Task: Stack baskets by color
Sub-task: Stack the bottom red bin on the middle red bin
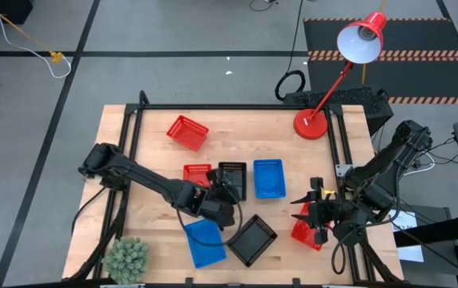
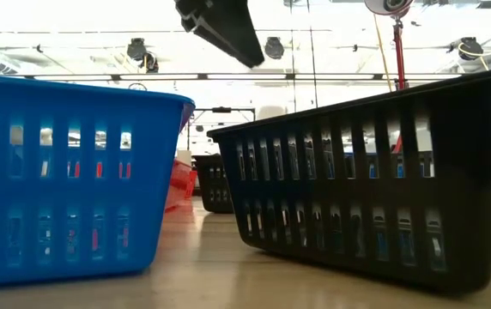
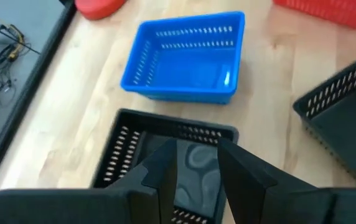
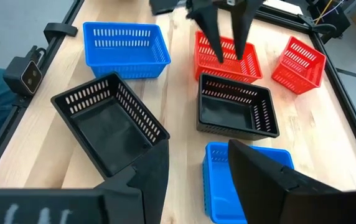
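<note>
Pale wooden table holding slotted plastic baskets: a red basket at the far side, a smaller-looking red basket, black basket and blue basket mid-table, another blue basket and black basket nearer. Red lamp, white inside its shade.

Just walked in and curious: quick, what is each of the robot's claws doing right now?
Left gripper: open, empty, over a black basket.
Right gripper: open, holding nothing.

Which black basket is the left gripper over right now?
The upright black basket mid-table between a red and a blue one; left gripper hovers above it. The other black basket sits near the front edge.
</note>
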Robot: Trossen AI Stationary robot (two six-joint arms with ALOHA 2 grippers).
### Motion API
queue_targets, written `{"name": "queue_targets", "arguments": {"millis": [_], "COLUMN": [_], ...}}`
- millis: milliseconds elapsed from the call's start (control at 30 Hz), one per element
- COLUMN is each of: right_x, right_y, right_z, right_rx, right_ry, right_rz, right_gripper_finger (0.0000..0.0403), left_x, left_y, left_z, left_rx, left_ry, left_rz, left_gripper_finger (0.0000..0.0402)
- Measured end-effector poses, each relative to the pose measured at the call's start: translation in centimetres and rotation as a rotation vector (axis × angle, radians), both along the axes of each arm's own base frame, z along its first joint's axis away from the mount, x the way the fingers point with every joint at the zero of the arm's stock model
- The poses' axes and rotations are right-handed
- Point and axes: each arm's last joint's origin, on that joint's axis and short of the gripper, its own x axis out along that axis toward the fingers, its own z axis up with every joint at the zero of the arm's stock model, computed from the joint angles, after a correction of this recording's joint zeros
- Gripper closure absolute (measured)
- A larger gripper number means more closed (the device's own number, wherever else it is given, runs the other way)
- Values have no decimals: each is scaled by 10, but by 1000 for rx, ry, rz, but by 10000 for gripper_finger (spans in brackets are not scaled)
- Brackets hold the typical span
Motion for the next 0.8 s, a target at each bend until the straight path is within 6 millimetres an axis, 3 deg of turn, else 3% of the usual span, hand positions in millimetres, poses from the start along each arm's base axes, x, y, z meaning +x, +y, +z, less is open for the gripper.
{"name": "queue_targets", "arguments": {"millis": [500,800], "right_x": [0,0], "right_y": [0,1], "right_z": [0,-1], "right_rx": [13,169], "right_ry": [-1,7], "right_rz": [-9,-93], "right_gripper_finger": [245,245], "left_x": [-10,-15], "left_y": [33,35], "left_z": [11,8], "left_rx": [-33,-50], "left_ry": [37,71], "left_rz": [156,209], "left_gripper_finger": [286,286]}}
